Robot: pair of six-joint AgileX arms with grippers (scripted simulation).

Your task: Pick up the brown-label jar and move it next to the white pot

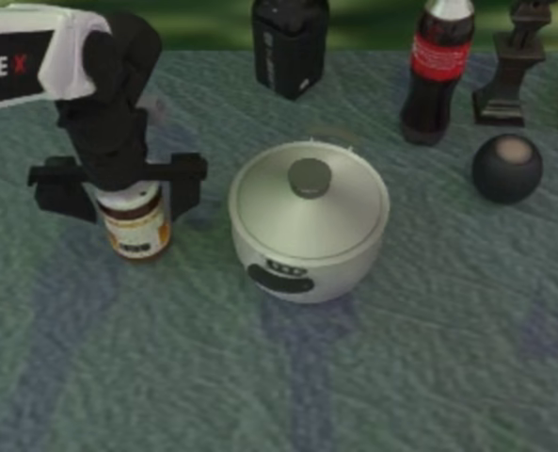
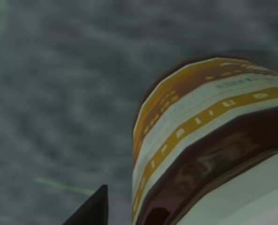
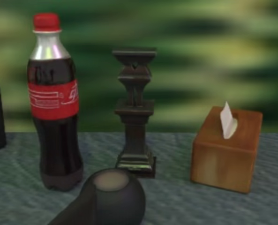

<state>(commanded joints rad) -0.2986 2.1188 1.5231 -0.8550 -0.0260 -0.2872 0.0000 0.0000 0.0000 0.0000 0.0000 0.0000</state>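
Observation:
The brown-label jar (image 1: 135,229) stands upright on the table, a short gap to the left of the white pot (image 1: 309,221). The pot has a flat lid, a grey knob and a dark oval mark on its side. My left gripper (image 1: 119,191) hangs directly over the jar's lid, open, with its fingers spread to either side. In the left wrist view the jar (image 2: 209,140) fills the lower right of the frame, and one dark fingertip (image 2: 94,211) stands apart from it. Only a dark edge of my right gripper (image 3: 75,214) shows, and the right arm is outside the top view.
Along the back stand a black box (image 1: 291,42), a cola bottle (image 1: 437,68) and a dark candlestick (image 1: 514,66). A dark grey ball (image 1: 507,168) lies right of the pot. A wooden tissue box (image 3: 227,149) sits at the back right.

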